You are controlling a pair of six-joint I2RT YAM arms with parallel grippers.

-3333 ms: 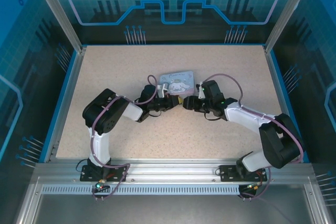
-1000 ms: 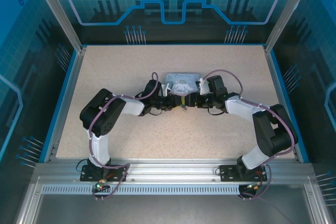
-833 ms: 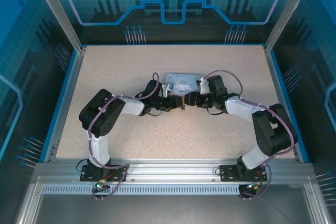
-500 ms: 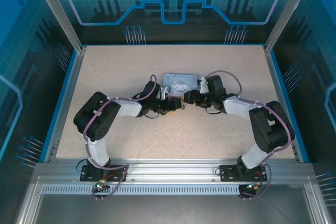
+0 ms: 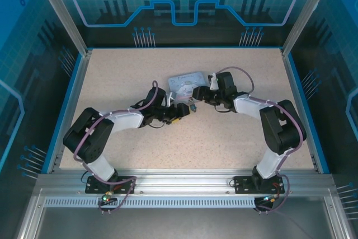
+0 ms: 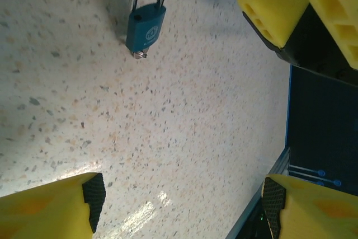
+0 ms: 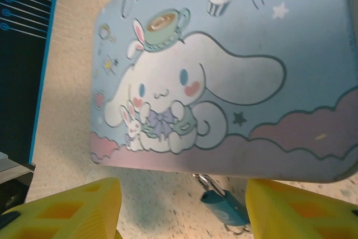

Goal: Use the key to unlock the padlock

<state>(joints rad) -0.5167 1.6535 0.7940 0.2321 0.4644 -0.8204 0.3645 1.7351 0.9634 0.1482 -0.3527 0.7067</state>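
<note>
Yellow-tipped left gripper (image 6: 180, 197) and right gripper (image 7: 182, 208) both stand wide apart, empty, arms stretched low by the padlock (image 6: 146, 27)

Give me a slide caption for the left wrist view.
Small blue padlock lies on the speckled table ahead of the left end effector, yellow fingers wide open.

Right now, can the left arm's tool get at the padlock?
Probably yes. In the left wrist view the left tool stands open, with bare table between its fingers and the padlock. The right tool sits close beside the padlock, so crowding is the one risk.
</note>
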